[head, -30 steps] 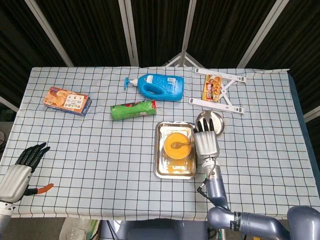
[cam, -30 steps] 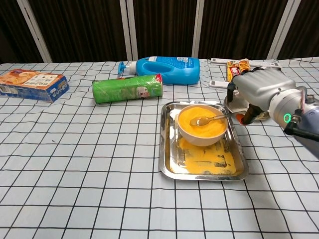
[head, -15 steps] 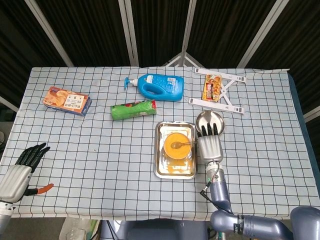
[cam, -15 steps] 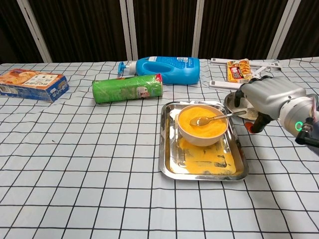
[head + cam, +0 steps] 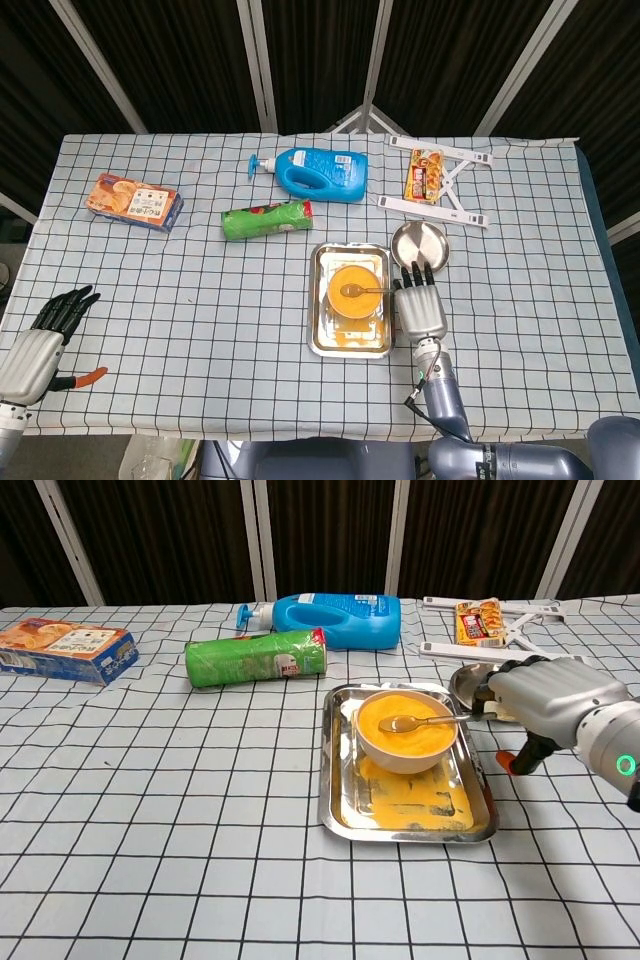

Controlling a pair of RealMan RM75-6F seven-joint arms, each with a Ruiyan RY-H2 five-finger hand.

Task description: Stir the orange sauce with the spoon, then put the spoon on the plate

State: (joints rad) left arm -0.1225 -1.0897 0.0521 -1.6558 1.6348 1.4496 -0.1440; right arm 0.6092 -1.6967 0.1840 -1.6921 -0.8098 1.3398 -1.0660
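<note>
1. Checked cloth covers the table; the left hand hovers near its front left corner, fingers apart, holding nothing.
2. Right hand sits beside the steel tray, fingers apart, near the spoon handle; whether they touch cannot be told.
3. Spoon lies in the orange sauce bowl; the plate is just behind the hand.
4. Farther back lie a green can and a blue bottle.

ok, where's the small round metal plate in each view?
Head view: round metal plate right of centre, past the right hand.
Chest view: plate at right, partly hidden by that hand.
Shared landmark: steel tray just left of it.
</note>
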